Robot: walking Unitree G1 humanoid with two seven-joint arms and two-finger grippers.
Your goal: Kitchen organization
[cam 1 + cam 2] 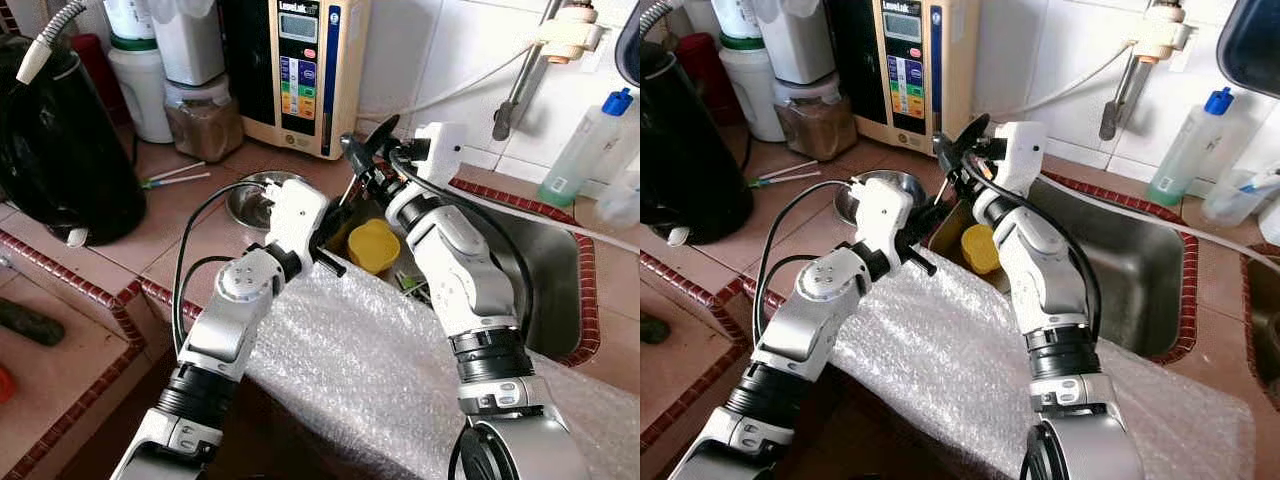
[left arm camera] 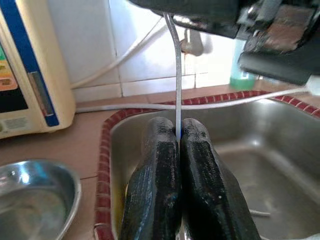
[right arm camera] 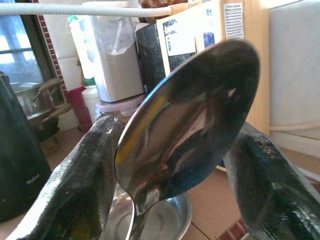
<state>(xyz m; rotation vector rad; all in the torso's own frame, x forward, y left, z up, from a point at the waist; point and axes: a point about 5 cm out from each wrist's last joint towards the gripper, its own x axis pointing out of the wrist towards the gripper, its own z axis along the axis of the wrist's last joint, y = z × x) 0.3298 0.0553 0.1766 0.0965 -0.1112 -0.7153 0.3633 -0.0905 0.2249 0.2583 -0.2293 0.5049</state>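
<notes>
Both arms up over the near-left corner of the sink [image 1: 1160,290]. Left gripper [image 2: 178,137] has its jaws pressed together on the thin metal handle of a spoon [image 3: 187,122], handle running upright from the fingertips. Right gripper [image 3: 177,150] sits just above, at the sink's left rim: jaws spread wide, spoon bowl between the two fingers, contact with either pad unclear. Steel bowl [image 1: 258,195] on the counter just left of the sink. Yellow cup [image 1: 373,245] inside the sink at its left wall. Bubble wrap [image 1: 940,360] draped over the sink's front edge, under both forearms. Water ionizer [image 1: 300,70] stands behind the sink's left corner against the tiles.
</notes>
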